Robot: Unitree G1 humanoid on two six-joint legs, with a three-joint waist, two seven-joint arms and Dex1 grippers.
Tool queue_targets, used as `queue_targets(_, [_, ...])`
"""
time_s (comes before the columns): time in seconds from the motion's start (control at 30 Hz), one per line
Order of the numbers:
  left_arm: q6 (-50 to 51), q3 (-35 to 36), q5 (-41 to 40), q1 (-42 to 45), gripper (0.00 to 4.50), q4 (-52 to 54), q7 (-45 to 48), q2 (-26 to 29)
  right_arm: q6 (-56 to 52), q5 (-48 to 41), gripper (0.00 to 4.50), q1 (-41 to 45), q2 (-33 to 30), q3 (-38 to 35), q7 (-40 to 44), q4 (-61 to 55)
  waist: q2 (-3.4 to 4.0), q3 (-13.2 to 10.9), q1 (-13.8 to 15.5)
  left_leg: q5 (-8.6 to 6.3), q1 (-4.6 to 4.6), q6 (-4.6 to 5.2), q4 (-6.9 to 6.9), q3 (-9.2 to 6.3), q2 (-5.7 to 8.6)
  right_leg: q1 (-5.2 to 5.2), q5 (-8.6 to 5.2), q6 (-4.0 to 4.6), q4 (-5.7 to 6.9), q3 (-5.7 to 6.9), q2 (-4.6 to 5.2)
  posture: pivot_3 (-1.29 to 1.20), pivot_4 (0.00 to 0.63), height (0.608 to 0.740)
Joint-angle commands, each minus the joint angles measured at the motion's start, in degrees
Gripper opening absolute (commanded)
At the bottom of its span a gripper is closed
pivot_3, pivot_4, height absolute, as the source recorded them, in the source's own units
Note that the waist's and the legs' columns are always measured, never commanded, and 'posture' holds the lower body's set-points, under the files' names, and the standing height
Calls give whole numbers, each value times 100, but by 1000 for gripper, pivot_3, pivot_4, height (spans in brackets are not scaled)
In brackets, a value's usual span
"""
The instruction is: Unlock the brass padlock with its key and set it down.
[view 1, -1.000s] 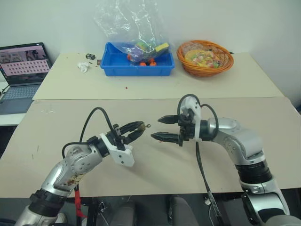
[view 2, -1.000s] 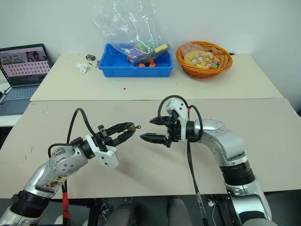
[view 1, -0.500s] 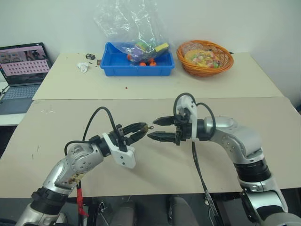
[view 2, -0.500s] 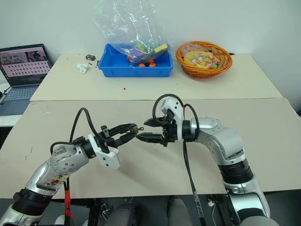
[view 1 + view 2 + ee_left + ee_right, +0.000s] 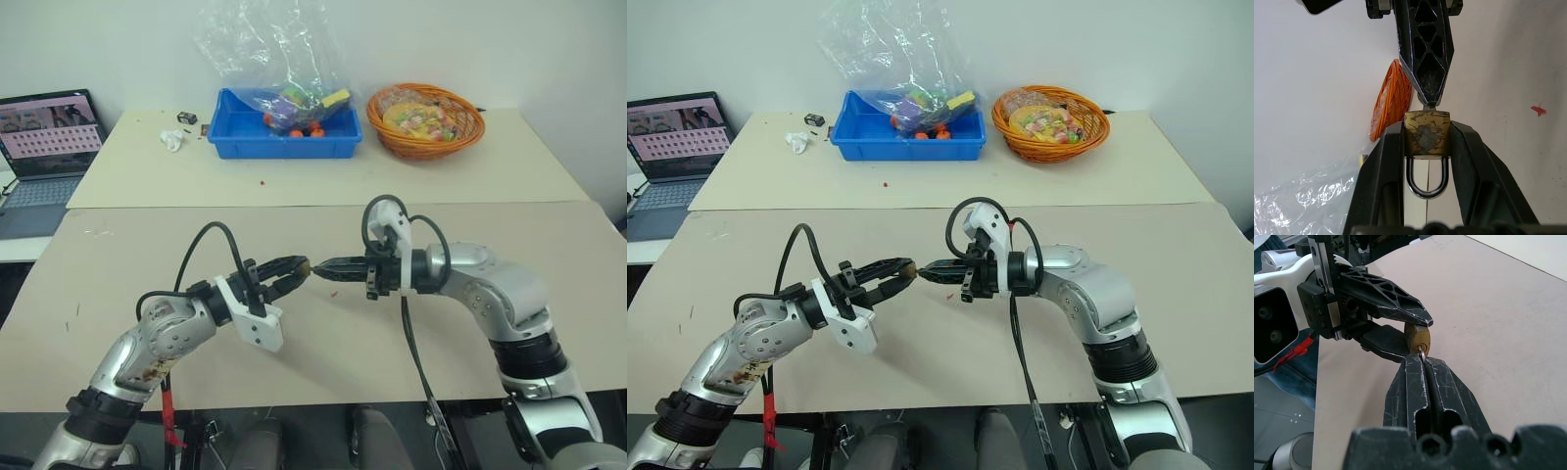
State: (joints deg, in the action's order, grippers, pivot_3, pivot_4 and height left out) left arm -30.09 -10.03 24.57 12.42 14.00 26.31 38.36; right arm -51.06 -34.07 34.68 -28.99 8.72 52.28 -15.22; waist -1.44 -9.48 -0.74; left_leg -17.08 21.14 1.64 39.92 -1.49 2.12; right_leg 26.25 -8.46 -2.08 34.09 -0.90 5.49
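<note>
From the left eye view, I have both arms raised over the near desk (image 5: pixel 118 255), claws meeting tip to tip between them. The left claw (image 5: pixel 299 267) reaches forward and toward the right, roughly level; the right claw (image 5: pixel 323 265) comes in from the other side, pointing left and tilted slightly down. I judge this face-off is there so one claw steadies the lock while the other works the key.

The right eye view gives the same meeting point, clear above the desk, with the blue bin (image 5: pixel 862 145) and orange basket (image 5: pixel 1097 132) well apart on the far desk.

In the left wrist view, my left claw grips the brass padlock (image 5: pixel 1427 132) by its body between both fingers, shackle (image 5: pixel 1426 183) pointing back toward the wrist, keyhole end facing out. The right claw's tip touches that exposed end.

In the right wrist view, the right claw is pressed closed on a thin silvery key (image 5: pixel 1421 351) that sits at the padlock's keyhole face. I cannot tell how deep it is seated. The shackle looks closed, so I judge the unlocking turn is not yet done.
</note>
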Motion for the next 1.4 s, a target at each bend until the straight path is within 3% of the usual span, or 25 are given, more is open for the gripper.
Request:
queue_targets(0.03, [-56,10,-105,60,828,108,29,-33,-34,-163,32,152,20,-80,-20,-268,0,0,0,0,0,0,0,0,0,0,0,0,0,0,0,0,150,728])
queue_targets(0.23, [-65,14,-112,53,828,127,39,-49,-199,-256,32,253,89,-123,-102,-242,0,0,0,0,0,0,1,0,0,0,0,0,1,0,0,0,150,728])
queue_targets(0.4, [-83,14,-119,72,828,112,50,-51,-1445,-914,32,488,296,-430,-425,-29,0,0,-1,0,0,0,3,0,-1,0,1,1,2,0,0,0,150,728])
queue_targets(0.57, [-103,11,-135,76,828,112,67,-53,-2896,-1683,32,914,799,-1183,-907,540,0,0,0,0,0,0,4,-1,-3,-1,3,3,4,-1,0,0,150,728])
queue_targets(0.77, [-113,19,-155,65,828,147,93,-67,-4033,-1730,32,1308,1348,-1895,-1592,1164,2,1,-4,0,1,0,4,-1,-4,1,5,5,8,0,-1,0,150,728])
queue_targets(1.03, [-114,42,-185,64,828,140,148,-87,-4144,-2055,32,1311,1668,-2054,-2565,1809,3,2,-13,0,2,0,4,-1,-2,1,6,2,12,0,-2,0,150,728])
queue_targets(1.33, [-109,72,-191,52,828,137,197,-124,-3735,-1909,32,1230,1639,-1947,-2900,1198,3,2,-24,0,2,1,4,0,-3,1,6,2,18,-1,-4,0,150,728])
queue_targets(1.4, [-103,80,-195,48,828,143,202,-136,-3788,-1914,686,1252,1696,-2066,-2950,1172,4,2,-24,0,2,0,4,0,-3,1,6,2,22,0,-5,0,150,728])
